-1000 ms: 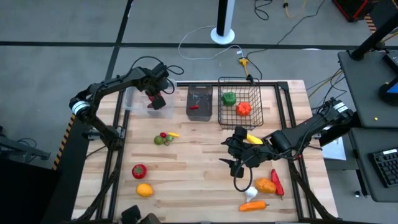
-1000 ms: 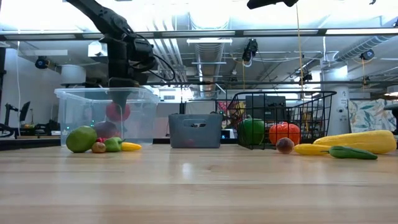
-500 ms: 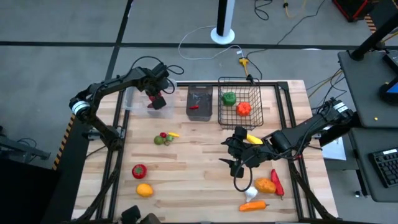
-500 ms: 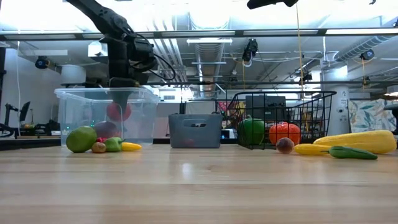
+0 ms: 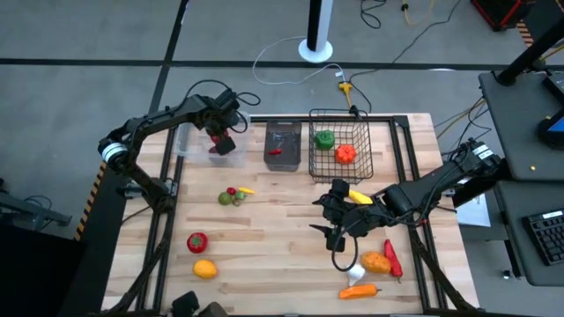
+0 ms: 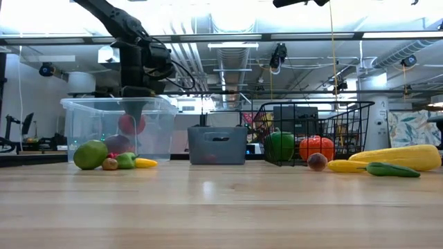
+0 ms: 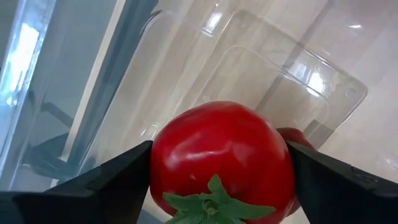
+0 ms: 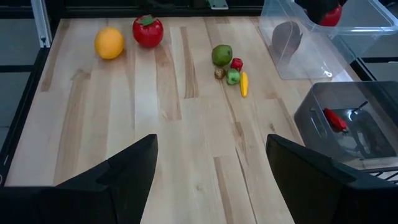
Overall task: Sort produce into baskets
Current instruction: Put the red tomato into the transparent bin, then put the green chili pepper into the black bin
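Observation:
My left gripper (image 5: 218,141) stands over the clear plastic tub (image 5: 196,141) at the far left, shut on a red tomato (image 7: 221,158). The low view shows the tomato (image 6: 131,124) inside the tub's walls, above its floor. My right gripper (image 5: 337,231) is open and empty above the table's right middle. Its fingers are wide apart in the right wrist view (image 8: 211,180). The dark rectangular bin (image 5: 283,145) holds a small red piece. The black wire basket (image 5: 339,145) holds a green pepper and an orange-red fruit. My left gripper pinches the tomato by its two opposite sides (image 7: 155,162) between its two fingers (image 7: 118,177). The fingers come from above, pointing down into the tub. The tomato's green leafy top (image 7: 214,202) faces up toward the wrist. It hangs clear of the tub's floor.
A green fruit with small pieces and a yellow one (image 5: 233,195) lies left of centre. A red fruit (image 5: 196,241) and an orange (image 5: 204,269) lie near left. A yellow piece (image 5: 359,196), an orange fruit (image 5: 376,262), a red chili (image 5: 392,260), garlic (image 5: 354,275) and an orange pepper (image 5: 359,291) lie around my right gripper.

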Motion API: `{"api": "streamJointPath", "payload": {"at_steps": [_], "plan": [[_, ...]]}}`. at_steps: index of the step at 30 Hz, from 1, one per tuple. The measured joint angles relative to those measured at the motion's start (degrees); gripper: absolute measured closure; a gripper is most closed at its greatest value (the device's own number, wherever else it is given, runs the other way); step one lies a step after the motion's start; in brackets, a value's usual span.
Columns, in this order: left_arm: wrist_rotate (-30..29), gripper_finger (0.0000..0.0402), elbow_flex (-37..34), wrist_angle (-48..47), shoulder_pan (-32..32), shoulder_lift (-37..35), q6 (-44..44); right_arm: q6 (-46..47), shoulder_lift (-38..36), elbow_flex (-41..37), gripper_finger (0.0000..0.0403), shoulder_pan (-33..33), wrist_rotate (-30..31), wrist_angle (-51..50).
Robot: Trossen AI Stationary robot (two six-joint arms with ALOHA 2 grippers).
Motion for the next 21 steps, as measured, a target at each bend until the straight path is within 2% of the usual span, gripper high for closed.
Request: {"api": "streamJointPath", "payload": {"at_steps": [16,21], "plan": [[-0.1,0.0053,0.1,-0.4,0.0,-0.1,0.0,0.0,0.0,0.0,0.0110,0.0,0.0,0.0],[-0.6,0.0053,3.9,-4.3,-0.1,-0.8,-1.0,0.1,0.0,0.0,0.0110,0.0,0.0,0.0]]}}
